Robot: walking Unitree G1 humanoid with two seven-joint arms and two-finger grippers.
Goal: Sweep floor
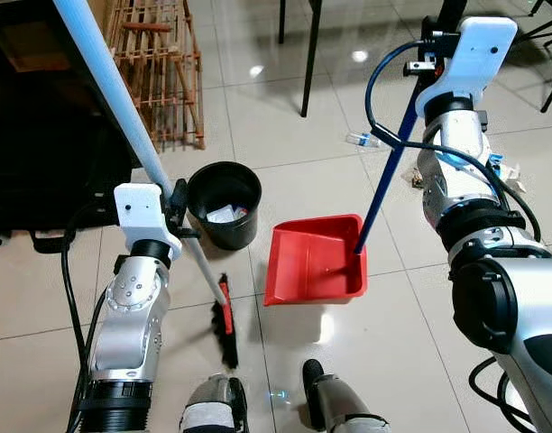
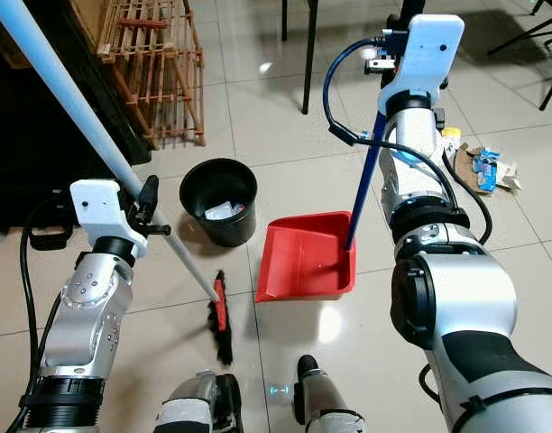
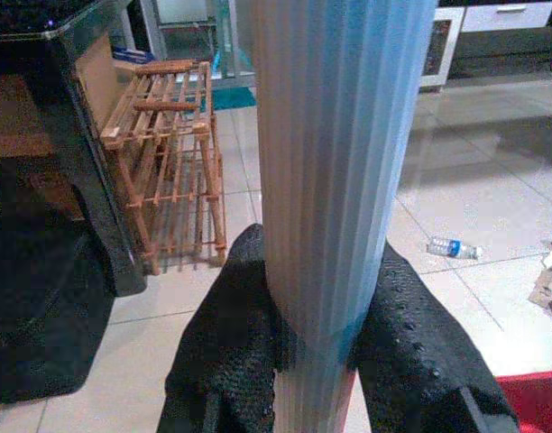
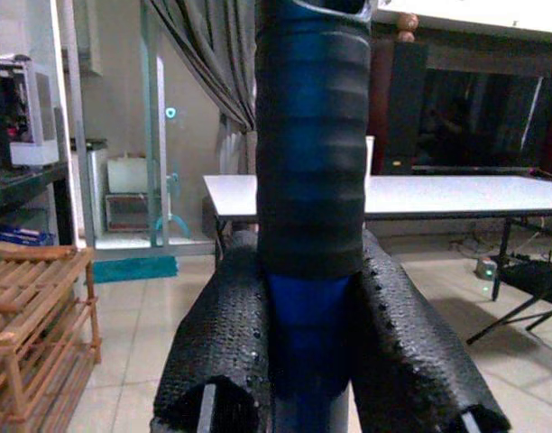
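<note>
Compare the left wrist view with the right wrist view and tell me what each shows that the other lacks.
Left wrist view alone: the left gripper clamped on the pale blue broom handle, a plastic bottle lying on the floor tiles and a red corner of the dustpan.
Right wrist view alone: the right gripper clamped on the dark blue dustpan handle, a white table and a curtain.
Both: the wooden rack and a pole held between black fingers.

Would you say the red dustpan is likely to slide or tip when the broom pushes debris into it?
The red dustpan looks like thin plastic, so probably light and apt to slide on the glossy tiles. The right end effector grips its blue handle, which should steady it against tipping.
</note>
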